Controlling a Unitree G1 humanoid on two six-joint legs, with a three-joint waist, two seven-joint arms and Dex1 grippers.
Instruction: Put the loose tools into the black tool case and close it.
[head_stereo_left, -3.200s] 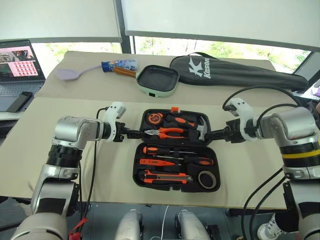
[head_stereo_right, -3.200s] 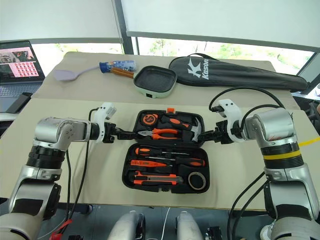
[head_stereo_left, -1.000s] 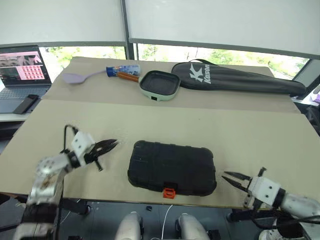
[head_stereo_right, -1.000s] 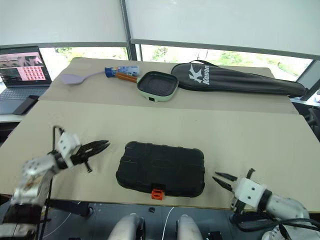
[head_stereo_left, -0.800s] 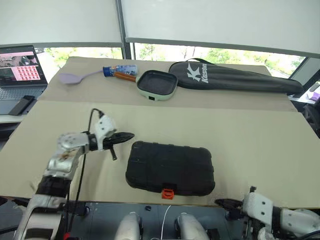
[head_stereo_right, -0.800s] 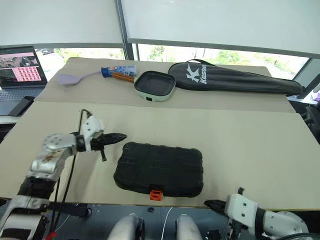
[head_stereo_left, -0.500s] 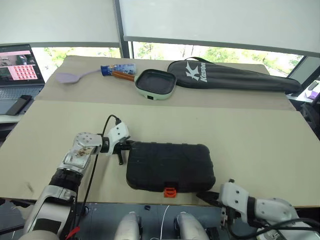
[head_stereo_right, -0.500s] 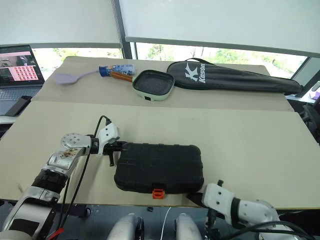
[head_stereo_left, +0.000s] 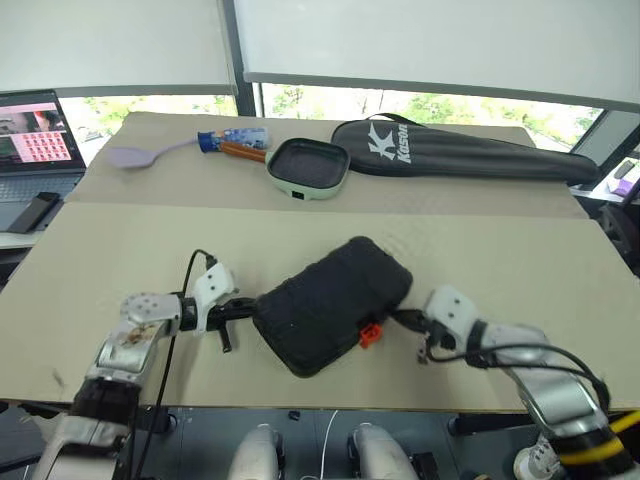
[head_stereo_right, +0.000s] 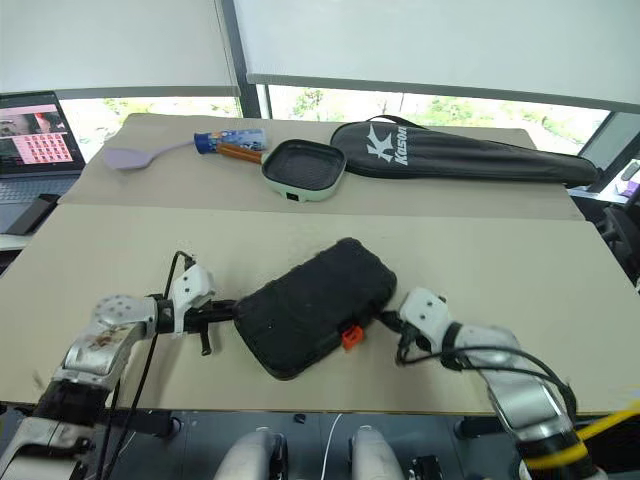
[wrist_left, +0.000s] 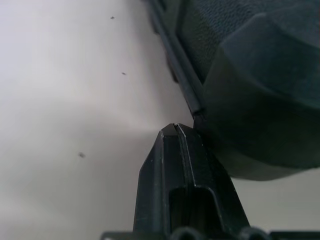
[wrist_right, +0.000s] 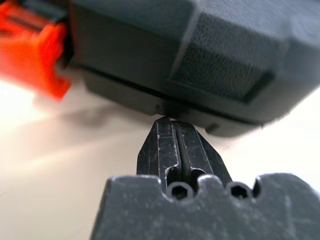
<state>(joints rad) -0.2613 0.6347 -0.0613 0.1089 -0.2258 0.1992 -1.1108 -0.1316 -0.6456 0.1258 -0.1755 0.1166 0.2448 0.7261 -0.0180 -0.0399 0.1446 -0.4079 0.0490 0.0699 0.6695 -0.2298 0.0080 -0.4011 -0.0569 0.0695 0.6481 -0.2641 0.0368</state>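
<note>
the black tool case (head_stereo_left: 330, 303) lies shut and skewed on the desk (head_stereo_left: 520, 250), orange latch (head_stereo_left: 369, 332) facing the near edge. the left gripper (head_stereo_left: 248, 308) and right gripper (head_stereo_left: 405, 320), both closed and empty, press its ends. next, judged: fasten the latch.

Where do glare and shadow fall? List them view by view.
Left eye view: daylight glares through the windows behind the table. Right wrist view: the black tool case throws a soft shadow ahead of the right pincer. Left wrist view: faint shadow beside the left pincer.
</note>
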